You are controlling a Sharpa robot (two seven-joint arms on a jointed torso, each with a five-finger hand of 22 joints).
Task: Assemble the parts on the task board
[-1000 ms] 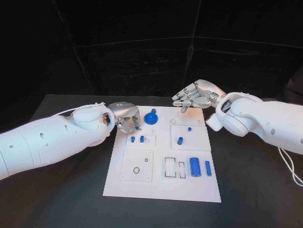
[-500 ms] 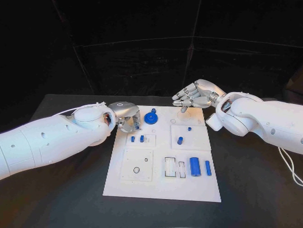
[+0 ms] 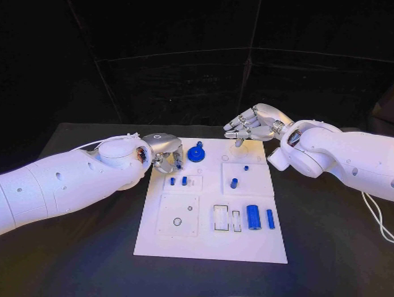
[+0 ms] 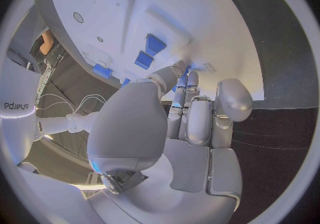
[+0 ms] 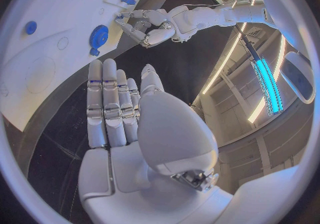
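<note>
A white task board (image 3: 211, 244) lies in the middle of the black tabletop (image 3: 339, 235). The left robot hand (image 3: 164, 152) hovers over its far left corner, fingers curled, holding a small blue part, beside a blue gear-shaped part (image 3: 196, 153). The right robot hand (image 3: 253, 124) hangs above the far right edge, fingers loosely apart and empty.

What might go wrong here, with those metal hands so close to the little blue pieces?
The left hand hovers curled at the task board edge, right beside the blue gear-like part; a slip might knock it. The small upright blue pegs just below could tip over. The right hand, empty by the board's far corner, might nudge the board if it drops.
</note>
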